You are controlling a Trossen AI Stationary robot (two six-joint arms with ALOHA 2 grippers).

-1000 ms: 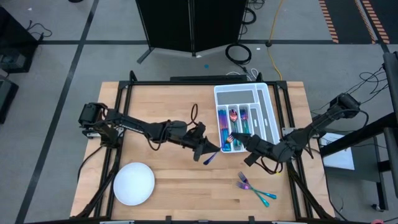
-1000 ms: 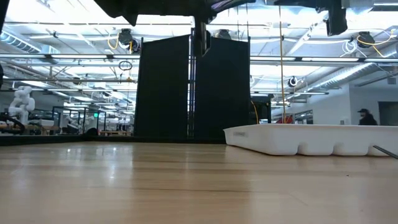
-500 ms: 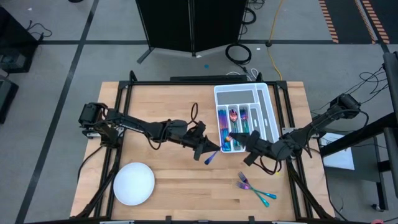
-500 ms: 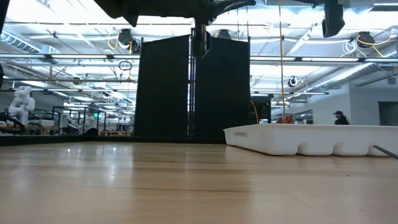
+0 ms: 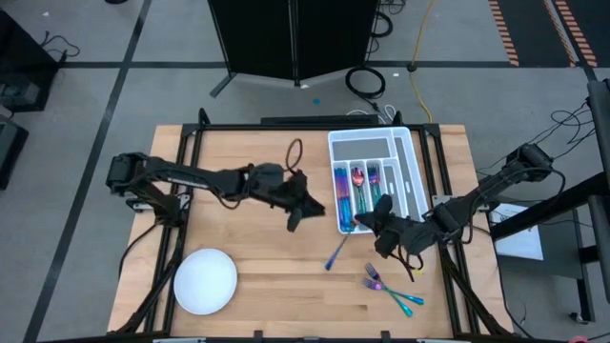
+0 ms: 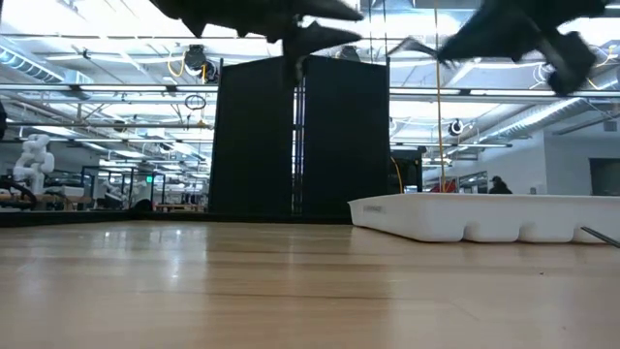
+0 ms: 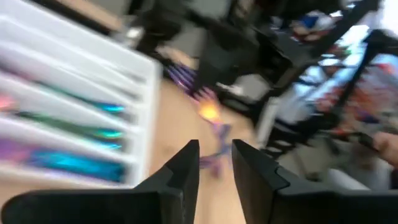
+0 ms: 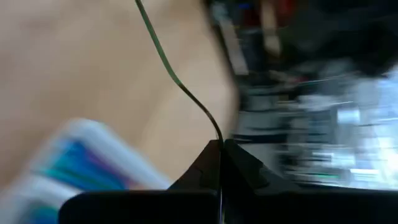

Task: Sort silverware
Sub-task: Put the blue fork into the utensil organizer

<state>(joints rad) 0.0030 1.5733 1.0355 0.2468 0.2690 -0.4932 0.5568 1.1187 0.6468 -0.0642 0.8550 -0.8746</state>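
Iridescent silverware: several pieces (image 5: 356, 191) in tray slots; one blue piece (image 5: 337, 253) in the right gripper and two crossed forks (image 5: 389, 289) on the table.

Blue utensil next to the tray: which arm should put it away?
Right. Its end effector is shut on the blue utensil beside the white tray; the left end effector is open, empty.

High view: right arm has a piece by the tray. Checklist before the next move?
1. Right gripper shut on the blue utensil: ok.
2. Left gripper open, apart from the utensil: ok.
3. Fork, spoon or knife: cannot tell.
4. White tray beside the right gripper, slots showing: ok.
5. Utensil's free end off the table: cannot tell.
6. All silverware sorted: not ok, loose forks lie near the front edge.
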